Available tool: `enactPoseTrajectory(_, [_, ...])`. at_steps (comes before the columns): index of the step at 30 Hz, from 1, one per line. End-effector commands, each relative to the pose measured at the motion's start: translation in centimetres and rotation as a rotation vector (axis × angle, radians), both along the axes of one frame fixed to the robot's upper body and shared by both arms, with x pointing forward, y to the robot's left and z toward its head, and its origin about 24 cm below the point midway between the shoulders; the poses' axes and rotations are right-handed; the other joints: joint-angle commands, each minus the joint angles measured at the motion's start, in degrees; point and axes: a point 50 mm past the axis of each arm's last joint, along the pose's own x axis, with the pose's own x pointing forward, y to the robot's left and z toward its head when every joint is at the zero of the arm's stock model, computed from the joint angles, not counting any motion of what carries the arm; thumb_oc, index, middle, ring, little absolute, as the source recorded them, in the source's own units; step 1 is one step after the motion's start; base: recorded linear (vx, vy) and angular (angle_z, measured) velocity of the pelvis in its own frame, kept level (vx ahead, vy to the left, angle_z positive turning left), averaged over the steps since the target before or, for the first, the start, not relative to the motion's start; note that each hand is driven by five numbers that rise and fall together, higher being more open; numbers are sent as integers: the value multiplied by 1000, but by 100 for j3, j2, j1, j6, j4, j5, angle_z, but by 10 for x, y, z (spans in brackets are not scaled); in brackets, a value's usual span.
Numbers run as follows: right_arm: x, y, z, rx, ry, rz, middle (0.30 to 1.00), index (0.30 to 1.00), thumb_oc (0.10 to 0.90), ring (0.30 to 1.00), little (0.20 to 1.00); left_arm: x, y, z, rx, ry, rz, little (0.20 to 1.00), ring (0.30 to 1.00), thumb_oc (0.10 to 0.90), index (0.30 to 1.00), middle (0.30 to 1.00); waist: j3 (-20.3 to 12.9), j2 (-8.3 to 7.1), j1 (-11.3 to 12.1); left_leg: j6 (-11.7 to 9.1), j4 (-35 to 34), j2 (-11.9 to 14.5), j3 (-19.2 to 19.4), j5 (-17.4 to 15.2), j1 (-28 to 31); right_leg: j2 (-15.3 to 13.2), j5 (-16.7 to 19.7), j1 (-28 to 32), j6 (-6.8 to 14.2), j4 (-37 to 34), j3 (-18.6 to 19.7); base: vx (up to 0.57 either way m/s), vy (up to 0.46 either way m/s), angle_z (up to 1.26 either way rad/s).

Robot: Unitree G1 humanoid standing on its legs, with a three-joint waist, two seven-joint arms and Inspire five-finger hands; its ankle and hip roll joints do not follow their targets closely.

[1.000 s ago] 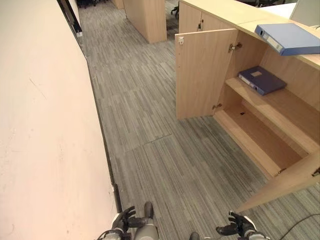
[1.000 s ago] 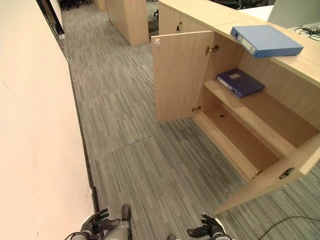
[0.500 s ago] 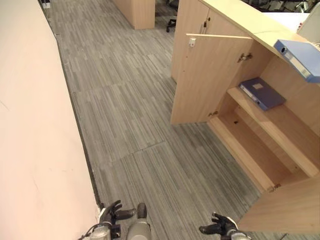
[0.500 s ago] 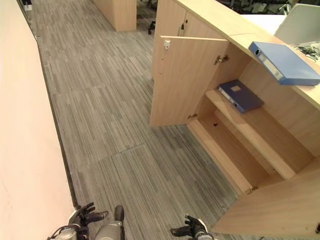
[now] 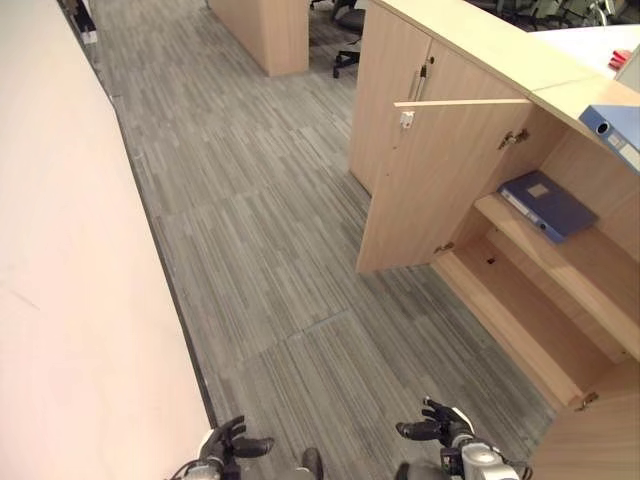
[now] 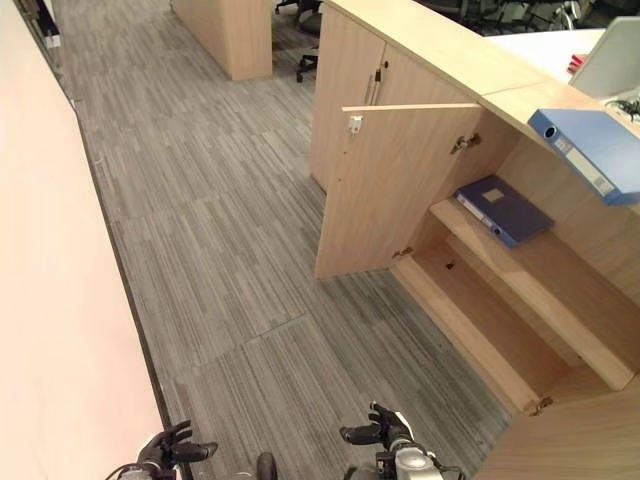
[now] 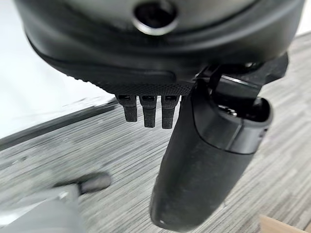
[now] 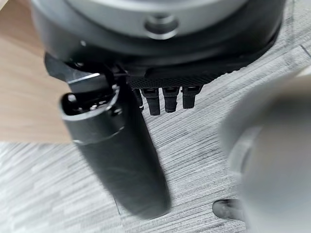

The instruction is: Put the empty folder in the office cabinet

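The left hand point(image 5: 222, 449) hangs low at the near left, fingers relaxed and empty. The right hand point(image 5: 440, 427), likewise released, is nearer the light-blue ring-binder folder point(image 6: 592, 149), which lies far right on the wooden counter point(image 6: 440, 45) above the open light-wood office cabinet point(image 6: 520, 300).

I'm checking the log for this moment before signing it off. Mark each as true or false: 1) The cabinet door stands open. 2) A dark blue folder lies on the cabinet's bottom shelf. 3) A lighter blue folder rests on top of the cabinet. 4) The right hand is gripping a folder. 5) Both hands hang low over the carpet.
1) True: the cabinet door stands open.
2) False: the dark blue folder lies on the upper shelf; the bottom shelf is bare.
3) True: the lighter blue folder rests on the cabinet top.
4) False: the right hand holds nothing, fingers relaxed.
5) True: the left hand too, over the carpet.
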Motion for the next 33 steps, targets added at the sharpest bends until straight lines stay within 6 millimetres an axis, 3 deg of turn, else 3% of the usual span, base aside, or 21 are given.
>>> enactPoseTrajectory(1, [22,-30,16,-68,-101,-65,900,900,800,900,900,19,8,10,41,-66,-32,900,900,800,900,900,180,15,167,-457,178,332,-362,-392,-255,442,365,646,41,-1032,548,202,-34,-29])
enactPoseTrajectory(5, [19,-38,18,-74,-106,-121,900,900,800,900,900,17,3,7,40,-49,-67,900,900,800,900,900,243,182,-32,-478,354,382,-386,-661,4,173,828,554,207,-1738,763,191,-72,0])
enactPoseTrajectory(7, [19,-41,18,-76,-113,-139,900,900,800,900,900,17,1,7,37,-50,-87,900,900,800,900,900,230,250,-60,-486,472,417,-289,-790,75,-106,959,623,264,-1789,653,124,-100,-7])
enactPoseTrajectory(10, [19,-43,19,-68,-121,-169,900,900,800,900,900,17,-1,6,41,-49,-112,900,900,800,900,900,153,364,-186,-512,568,436,-195,-934,204,-554,1216,640,377,-1729,926,163,-100,-39])
enactPoseTrajectory(13, [19,-44,20,-69,-120,-165,900,900,800,900,900,19,-2,7,46,-59,-111,900,900,800,900,900,52,408,-240,-603,553,481,-18,-983,338,-790,1470,825,487,-1901,837,161,-171,-46])
enactPoseTrajectory(15, [14,-44,17,-75,-98,-151,900,900,800,900,900,14,0,6,47,-46,-99,900,900,800,900,900,-76,378,-209,-671,486,500,48,-940,394,-731,1406,1015,505,-2170,640,150,-216,-41])
enactPoseTrajectory(19, [15,-45,18,-95,-92,-123,900,900,800,900,900,10,2,4,49,-27,-65,900,900,800,900,900,-166,434,-225,-956,372,901,300,-715,427,-501,1345,976,479,-2177,322,131,-333,-43])
enactPoseTrajectory(24, [17,-57,22,-149,-92,-93,900,900,800,900,900,12,-6,1,24,-31,-48,900,900,800,900,900,-166,633,-418,-1272,930,1528,484,-533,313,21,967,941,155,-2192,142,152,-356,-51])
enactPoseTrajectory(26, [17,-60,22,-165,-83,-79,900,900,800,900,900,14,-11,0,13,-30,-48,900,900,800,900,900,-167,726,-451,-1425,1346,1785,490,-230,229,290,789,1064,-15,-2365,153,205,-387,-45])
enactPoseTrajectory(27, [19,-65,25,-188,-85,-67,900,900,800,900,900,15,-15,-1,-1,-33,-40,900,900,800,900,900,-114,828,-445,-1569,1844,1988,305,312,117,556,622,1232,-177,-2526,221,253,-384,-31])
enactPoseTrajectory(31, [20,-72,28,-195,-93,-83,900,900,800,900,900,17,-22,0,-24,-49,-50,900,900,800,900,900,0,870,-495,-1621,2684,2141,98,952,-61,761,325,1476,-447,-2582,369,205,-226,-57])
enactPoseTrajectory(33, [20,-74,29,-197,-94,-81,900,900,800,900,900,19,-24,0,-30,-52,-50,900,900,800,900,900,97,851,-521,-1496,2954,1966,-164,837,-329,785,209,1555,-510,-2582,575,174,-108,-33])
